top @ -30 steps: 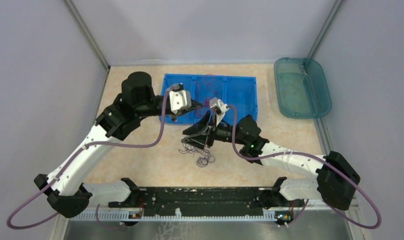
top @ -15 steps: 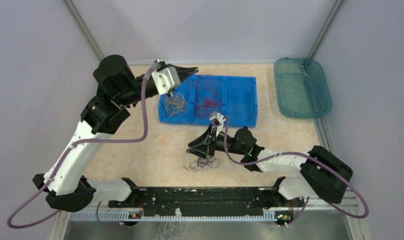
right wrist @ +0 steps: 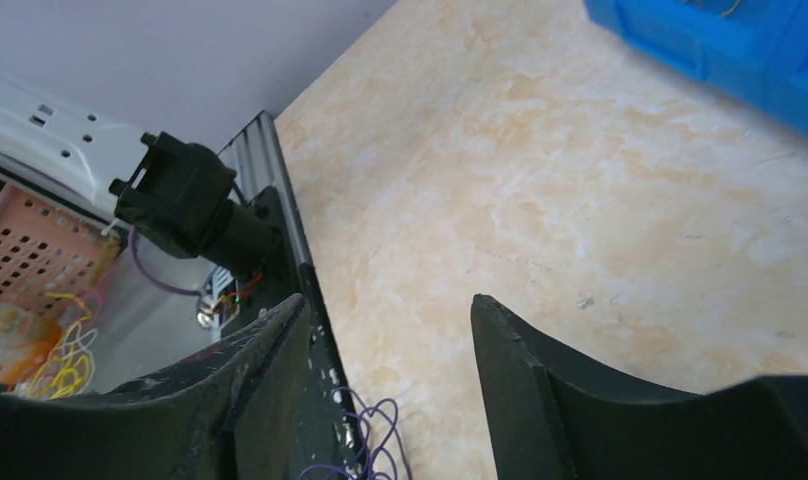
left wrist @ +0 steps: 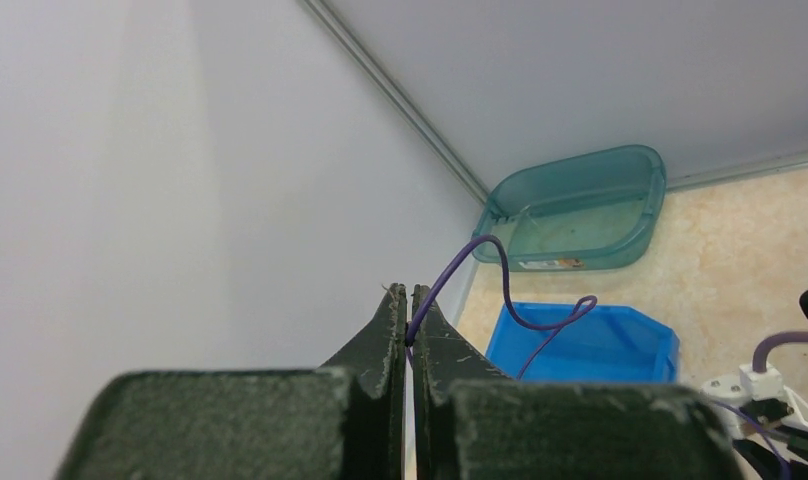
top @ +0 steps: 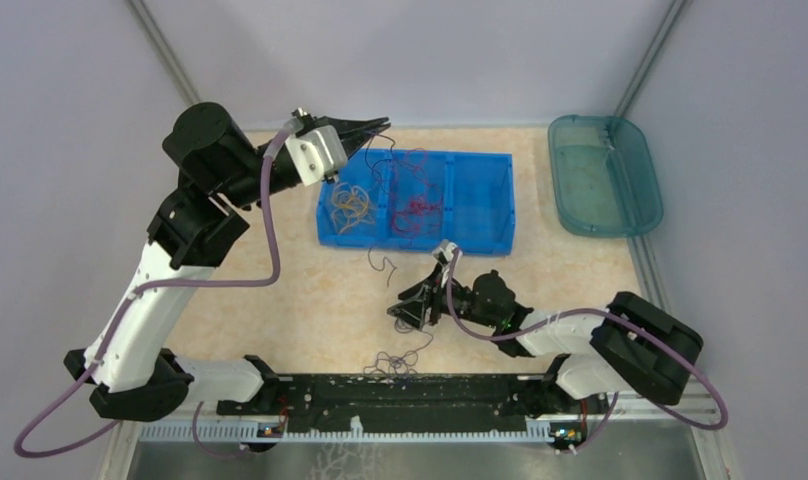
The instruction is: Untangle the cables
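My left gripper (top: 376, 126) is raised over the back left corner of the blue tray (top: 508, 215), shut on one purple cable (top: 378, 262) that hangs down to the table in front of the tray. In the left wrist view the closed gripper (left wrist: 410, 300) pinches that cable (left wrist: 502, 290). A small purple tangle (top: 398, 362) lies by the front rail. My right gripper (top: 406, 312) is open and empty, low over the table just behind the tangle; in its wrist view (right wrist: 390, 320) purple loops (right wrist: 375, 452) lie below the jaws. Orange cables (top: 350, 203) and red cables (top: 416, 208) lie in the tray.
A teal bin (top: 604, 175) stands at the back right and shows in the left wrist view (left wrist: 575, 210). The tray's right compartment (top: 483, 195) holds no cables. The black front rail (top: 400, 392) runs beside the tangle. Grey walls enclose the table.
My left gripper has risen, drawing one purple cable out. My right gripper has moved nearer and lower, and the tangle now lies by the front rail, apart from it.
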Robot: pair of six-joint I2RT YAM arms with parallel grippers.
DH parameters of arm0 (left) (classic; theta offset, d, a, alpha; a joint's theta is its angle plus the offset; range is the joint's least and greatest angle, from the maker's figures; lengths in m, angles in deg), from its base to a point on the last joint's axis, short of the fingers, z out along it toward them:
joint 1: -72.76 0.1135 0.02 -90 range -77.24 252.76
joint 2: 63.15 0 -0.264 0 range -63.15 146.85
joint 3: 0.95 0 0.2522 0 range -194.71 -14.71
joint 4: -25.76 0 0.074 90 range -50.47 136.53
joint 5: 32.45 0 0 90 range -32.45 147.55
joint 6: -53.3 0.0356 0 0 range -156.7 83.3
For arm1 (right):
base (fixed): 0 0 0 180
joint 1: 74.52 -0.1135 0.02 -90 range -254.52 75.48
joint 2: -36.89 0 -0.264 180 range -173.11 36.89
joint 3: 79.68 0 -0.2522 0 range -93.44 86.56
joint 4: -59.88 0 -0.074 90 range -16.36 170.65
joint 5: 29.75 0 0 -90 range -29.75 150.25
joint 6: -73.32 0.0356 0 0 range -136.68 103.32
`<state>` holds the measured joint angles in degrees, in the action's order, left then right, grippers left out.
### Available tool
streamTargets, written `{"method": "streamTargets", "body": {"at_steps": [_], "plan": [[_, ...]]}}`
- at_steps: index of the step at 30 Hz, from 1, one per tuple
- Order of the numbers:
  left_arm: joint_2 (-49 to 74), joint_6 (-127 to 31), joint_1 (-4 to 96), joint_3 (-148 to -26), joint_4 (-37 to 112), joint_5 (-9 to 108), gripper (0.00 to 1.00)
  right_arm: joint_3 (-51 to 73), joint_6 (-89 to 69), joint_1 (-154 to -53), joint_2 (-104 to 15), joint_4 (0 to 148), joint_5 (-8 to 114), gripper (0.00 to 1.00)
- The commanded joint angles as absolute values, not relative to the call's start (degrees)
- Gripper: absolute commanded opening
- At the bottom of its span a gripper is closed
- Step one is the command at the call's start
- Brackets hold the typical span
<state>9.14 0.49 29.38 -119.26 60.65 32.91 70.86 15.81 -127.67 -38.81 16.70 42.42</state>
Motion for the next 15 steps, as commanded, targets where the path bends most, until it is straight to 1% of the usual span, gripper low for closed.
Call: {"method": "streamTargets", "body": {"at_steps": [1, 4, 6, 8, 11, 13, 15], "plan": [[9.0, -0.3, 29.1, -119.4, 61.9, 31.8, 0.0, 66.4, 10.7, -128.2, -29.3, 23.0, 50.2, 0.65], [8.8, -1.3, 29.0, -117.1, 62.7, 30.0, 0.0, 63.6, 6.3, -127.4, -22.5, 30.5, 54.1, 0.72], [8.7, -1.7, 29.0, -114.5, 62.5, 29.4, 0.0, 61.1, 3.3, -126.2, -18.9, 37.0, 56.2, 0.72], [8.8, -2.3, 28.8, -111.8, 61.3, 29.2, 0.0, 58.8, 0.6, -125.1, -16.0, 44.4, 61.3, 0.72], [10.1, -2.8, 28.4, -108.3, 58.4, 29.2, 0.0, 55.7, -1.0, -124.7, -13.1, 57.0, 76.1, 0.71], [12.0, -3.8, 28.2, -107.0, 55.5, 29.4, 0.0, 55.6, 1.3, -124.5, -11.2, 65.0, 90.3, 0.7], [14.7, -5.0, 28.1, -106.7, 52.4, 29.8, 0.0, 57.2, 5.3, -123.5, -8.8, 68.7, 97.9, 0.7]]}}
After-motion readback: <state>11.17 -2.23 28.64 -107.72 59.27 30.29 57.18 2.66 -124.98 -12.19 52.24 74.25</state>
